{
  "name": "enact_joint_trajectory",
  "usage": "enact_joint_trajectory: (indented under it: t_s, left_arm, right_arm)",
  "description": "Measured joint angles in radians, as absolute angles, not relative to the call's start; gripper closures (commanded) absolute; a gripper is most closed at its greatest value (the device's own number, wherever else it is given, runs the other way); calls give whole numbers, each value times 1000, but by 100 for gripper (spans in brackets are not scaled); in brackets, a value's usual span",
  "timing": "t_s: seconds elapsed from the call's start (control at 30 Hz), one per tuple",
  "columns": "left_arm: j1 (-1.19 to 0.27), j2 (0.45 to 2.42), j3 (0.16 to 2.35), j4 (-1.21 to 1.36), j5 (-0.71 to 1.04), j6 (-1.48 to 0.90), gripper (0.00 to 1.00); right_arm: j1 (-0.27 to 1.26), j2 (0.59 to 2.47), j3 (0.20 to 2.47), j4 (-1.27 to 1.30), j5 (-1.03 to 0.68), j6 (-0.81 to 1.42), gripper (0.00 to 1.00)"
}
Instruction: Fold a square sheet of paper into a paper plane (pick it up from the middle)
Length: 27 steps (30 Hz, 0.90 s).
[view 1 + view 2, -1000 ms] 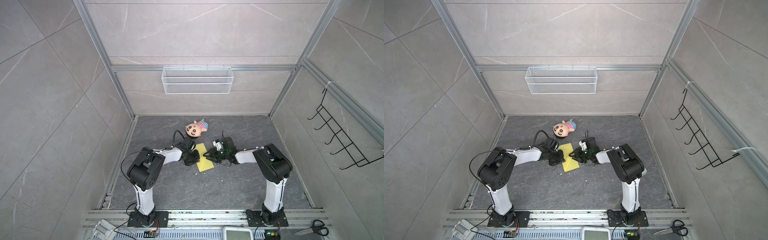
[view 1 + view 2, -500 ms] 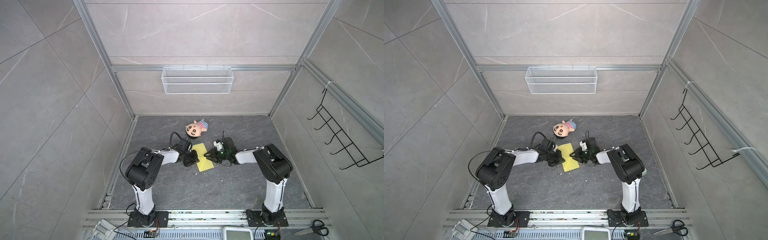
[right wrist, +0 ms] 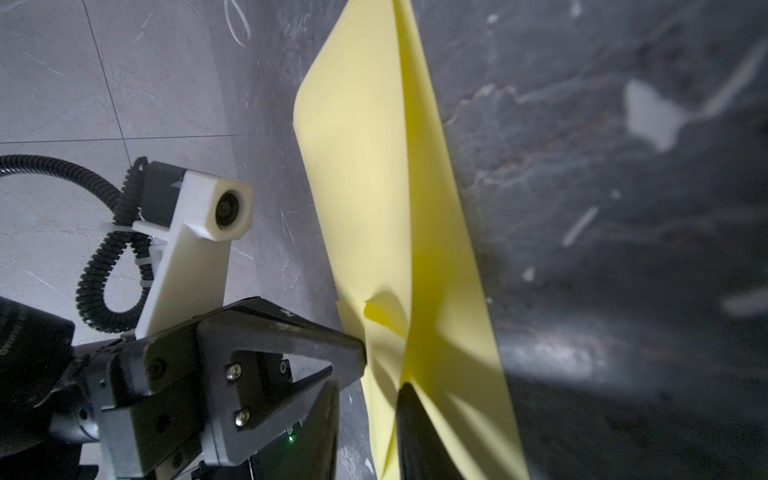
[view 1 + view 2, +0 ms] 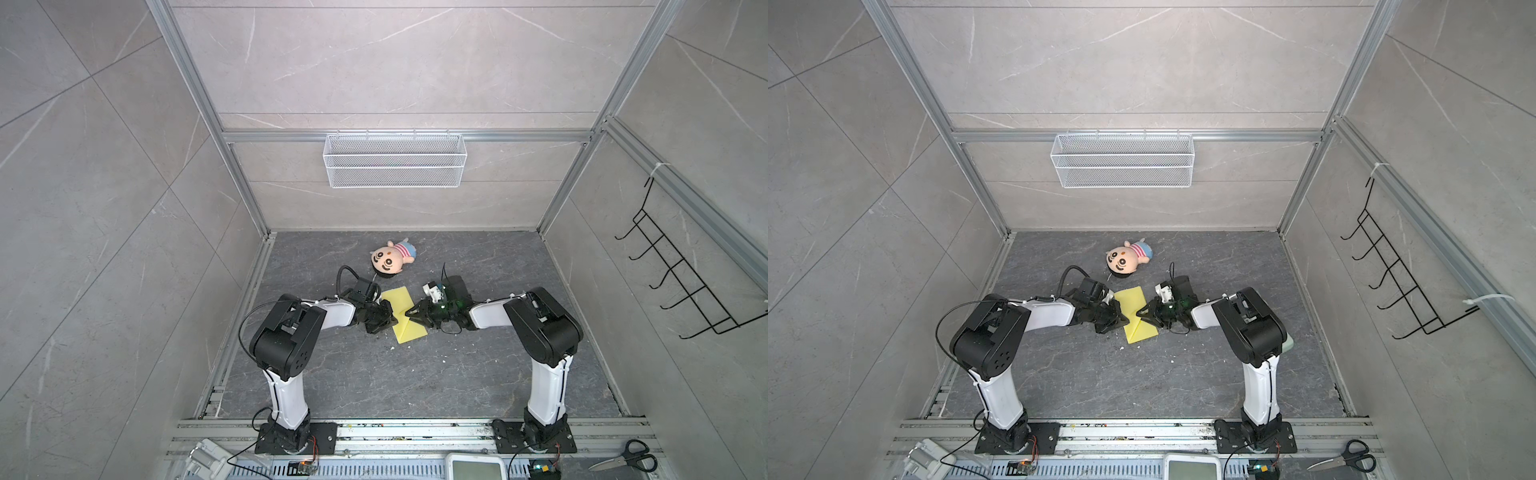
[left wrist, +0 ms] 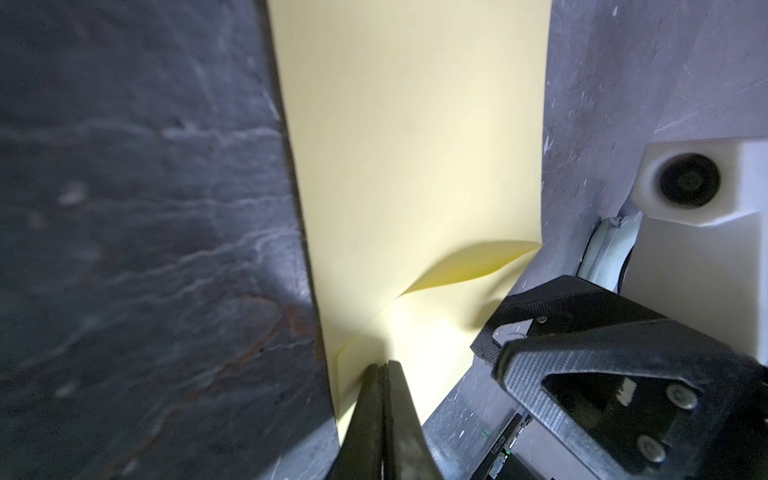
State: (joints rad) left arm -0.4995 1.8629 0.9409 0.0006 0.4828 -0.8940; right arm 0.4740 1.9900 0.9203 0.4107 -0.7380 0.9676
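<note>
Right in the middle of the surface [image 4: 415,374] lies your square sheet of paper [image 4: 401,301], with the plush doll [image 4: 390,259] at its 12 o'clock. You look only partly done: it seems folded into a long strip with one slanted crease and a small lifted flap. No pointed nose or wings show yet. Your left tool [image 4: 392,321], at 9 o'clock, is closed, tips touching the sheet's edge. Your right tool [image 4: 410,318], at 3 o'clock, has the edge between its jaws; whether it grips cannot be told. No writing can be read.
</note>
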Motion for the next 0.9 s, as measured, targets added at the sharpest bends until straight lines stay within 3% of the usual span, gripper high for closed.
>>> enact_joint_trajectory:
  t_s: [0.2, 0.4, 0.53, 0.73, 0.9]
  left_arm:
    - [-499, 1863, 941, 1, 484, -894, 92]
    - [-495, 1859, 941, 3, 487, -894, 87]
    - [-485, 1810, 927, -30, 463, -897, 76]
    - [-420, 1626, 883, -37, 437, -910, 56]
    - [-379, 1470, 790, 47, 447, -936, 28]
  right_arm:
    - [487, 2011, 935, 392, -738, 949, 78]
    - [490, 2024, 942, 385, -737, 936, 90]
    - [492, 2024, 941, 394, -724, 924, 98]
    - [492, 1979, 910, 473, -701, 931, 100]
    - [489, 1893, 900, 561, -701, 963, 100]
